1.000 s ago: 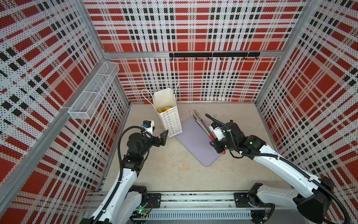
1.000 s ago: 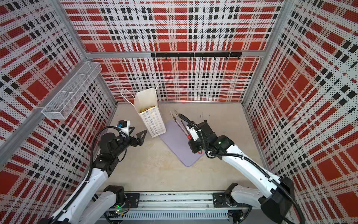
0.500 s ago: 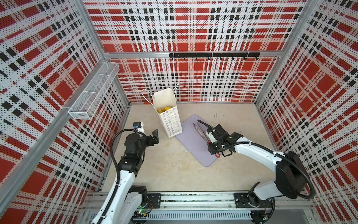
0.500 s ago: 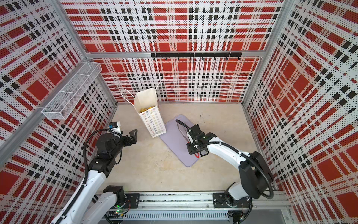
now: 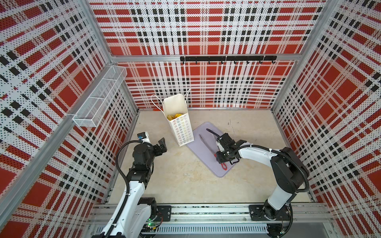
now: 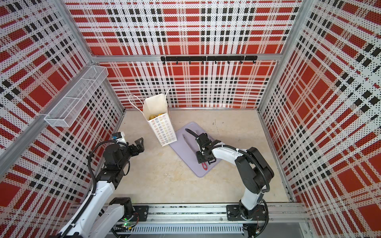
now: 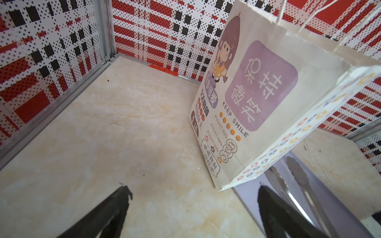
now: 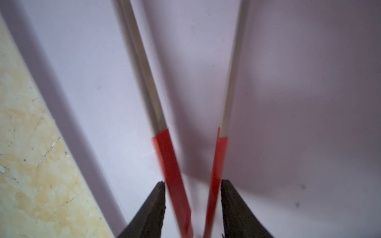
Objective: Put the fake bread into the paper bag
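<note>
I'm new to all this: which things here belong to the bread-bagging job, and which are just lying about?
Job: paper bag; fake bread, yellow pieces showing inside it; tongs, probably the tool, with the right claw astride their red handles.
Lying about: purple mat under the tongs; wire basket on the left wall; black hook rail on the back wall.

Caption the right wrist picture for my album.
Right gripper straddling the red-handled tongs lying on a lilac mat.
</note>
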`<state>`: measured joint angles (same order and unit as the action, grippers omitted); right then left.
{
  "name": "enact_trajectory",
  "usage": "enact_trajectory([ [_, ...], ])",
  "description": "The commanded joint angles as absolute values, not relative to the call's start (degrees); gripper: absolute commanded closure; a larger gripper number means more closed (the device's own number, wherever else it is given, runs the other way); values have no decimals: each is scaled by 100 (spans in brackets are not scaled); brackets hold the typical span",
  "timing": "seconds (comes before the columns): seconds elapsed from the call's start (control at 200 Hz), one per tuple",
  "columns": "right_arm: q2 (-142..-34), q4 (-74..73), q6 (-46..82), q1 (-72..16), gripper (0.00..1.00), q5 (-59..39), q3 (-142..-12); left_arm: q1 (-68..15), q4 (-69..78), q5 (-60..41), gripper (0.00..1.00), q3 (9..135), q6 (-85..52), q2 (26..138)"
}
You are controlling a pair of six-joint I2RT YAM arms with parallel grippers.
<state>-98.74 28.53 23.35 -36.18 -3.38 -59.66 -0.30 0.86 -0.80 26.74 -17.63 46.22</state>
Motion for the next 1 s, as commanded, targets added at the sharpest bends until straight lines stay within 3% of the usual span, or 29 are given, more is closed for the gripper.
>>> enact_trajectory([
  [0.0, -9827, 2503, 2441, -3569, 49, -256, -6078, 20, 515, -105, 2, 2510, -1943, 4692],
  [0.251, -8691, 1862, 2438, -3147, 46, -285, -5597, 18, 1073, 361, 3, 2056, -2203, 4390],
  [0.466, -7519, 477, 2021, -2463, 45, -372, -4663, 18, 1732, 1047, 2, 1587, -2329, 4114],
  [0.676, -6675, -1410, 1761, -1651, 34, -395, -3520, 0, 2363, 1224, 2, 1280, -2153, 3964],
  [0.822, -6341, -2241, 1507, -1277, 12, 110, -2960, 2, 2916, 1266, 2, 1069, -1799, 3936],
  [0.992, -6287, -2892, 1310, -843, 4, 79, -2585, 4, 3681, 1301, 1, 842, -1491, 4166],
])
